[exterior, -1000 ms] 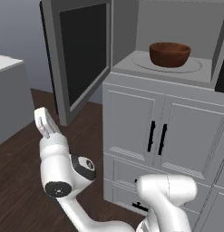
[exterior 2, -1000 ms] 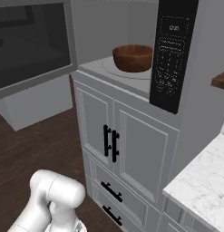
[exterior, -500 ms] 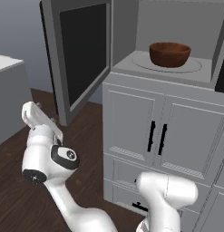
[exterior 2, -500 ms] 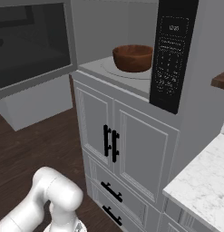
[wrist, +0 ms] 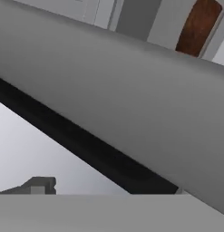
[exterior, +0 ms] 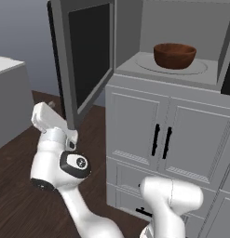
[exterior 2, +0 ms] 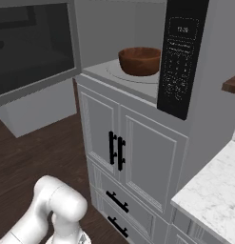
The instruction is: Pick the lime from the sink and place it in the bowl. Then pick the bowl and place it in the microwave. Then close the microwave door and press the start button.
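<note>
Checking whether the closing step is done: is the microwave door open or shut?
Open. The microwave door stands swung wide out to the left, leaving the cavity exposed with the bowl sitting on the turntable plate.

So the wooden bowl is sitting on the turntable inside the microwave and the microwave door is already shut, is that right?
Not quite. The bowl does sit on the turntable inside the microwave, but the microwave door is not shut: it stands swung wide open to the left. The left base view shows it best.
</note>
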